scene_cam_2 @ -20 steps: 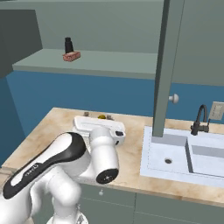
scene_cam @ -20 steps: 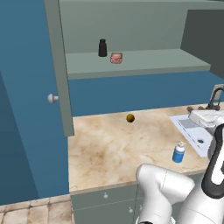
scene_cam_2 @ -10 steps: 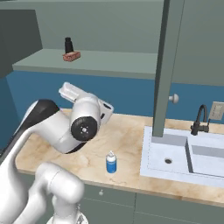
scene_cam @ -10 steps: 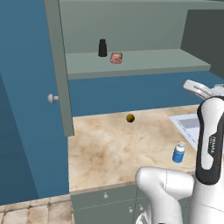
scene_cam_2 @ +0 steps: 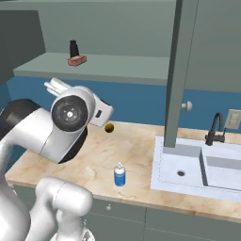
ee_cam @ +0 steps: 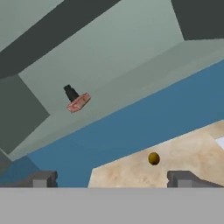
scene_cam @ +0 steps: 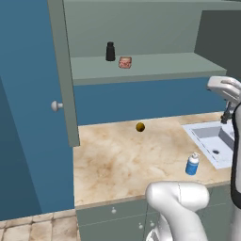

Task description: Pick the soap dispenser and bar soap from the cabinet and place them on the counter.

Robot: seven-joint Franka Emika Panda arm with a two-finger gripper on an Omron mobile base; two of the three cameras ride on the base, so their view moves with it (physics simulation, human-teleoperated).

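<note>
While the arm has swung up from the counter (scene_cam: 117, 160) since a second ago:
Gripper (ee_cam: 111, 178): jaws wide apart, empty.
Soap dispenser (scene_cam: 192, 164): upright on counter beside sink (scene_cam: 212, 136), unmoved.
Bar soap (scene_cam: 125, 62): on cabinet (scene_cam: 155, 66) shelf, near black bottle (scene_cam: 110, 51).

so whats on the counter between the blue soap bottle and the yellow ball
Nothing: bare marble counter between the soap bottle and the ball, seen in the left base view.

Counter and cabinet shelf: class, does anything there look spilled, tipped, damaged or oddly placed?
Nothing stands out. The soap dispenser stands upright on the counter, the bar soap lies flat on the cabinet shelf beside an upright black bottle. No spills.
</note>
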